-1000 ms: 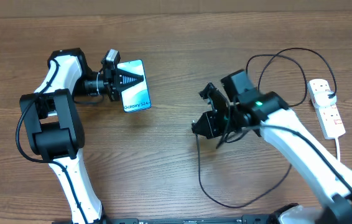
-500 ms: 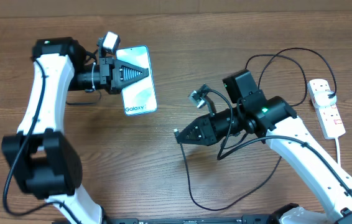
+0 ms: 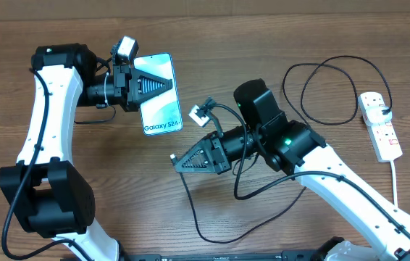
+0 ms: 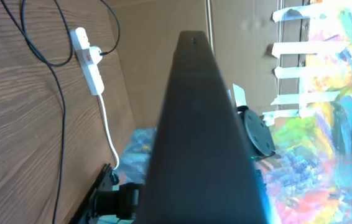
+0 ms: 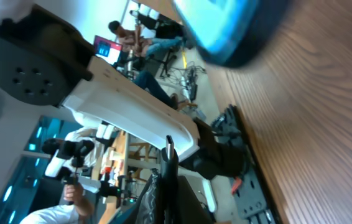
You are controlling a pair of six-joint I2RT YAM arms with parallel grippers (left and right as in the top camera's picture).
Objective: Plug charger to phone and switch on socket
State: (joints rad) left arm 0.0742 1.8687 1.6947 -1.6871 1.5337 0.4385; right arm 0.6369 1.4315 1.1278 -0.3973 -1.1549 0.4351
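Note:
My left gripper (image 3: 163,85) is shut on the phone (image 3: 163,112) and holds it above the table, its light blue screen facing up and the "Galaxy S24" end toward the right arm. In the left wrist view the phone's dark edge (image 4: 207,124) fills the middle. My right gripper (image 3: 180,161) is shut on the charger's small connector tip (image 3: 173,156), a short gap below and right of the phone. The black charger cable (image 3: 199,221) loops across the table to the white socket (image 3: 380,127) at the far right. The right wrist view shows the tip (image 5: 169,152) pointing up toward the blurred phone (image 5: 232,31).
The socket's white cord (image 3: 395,177) runs down toward the table's right front edge. A wide loop of black cable (image 3: 328,90) lies beside the socket. The left wrist view also catches the socket (image 4: 89,62) with its cord on the wooden table (image 4: 14,143).
My right gripper has swung left toward the phone, carrying the connector tip and dragging the cable. The left arm lifted the phone off the table and has held nearly still since.

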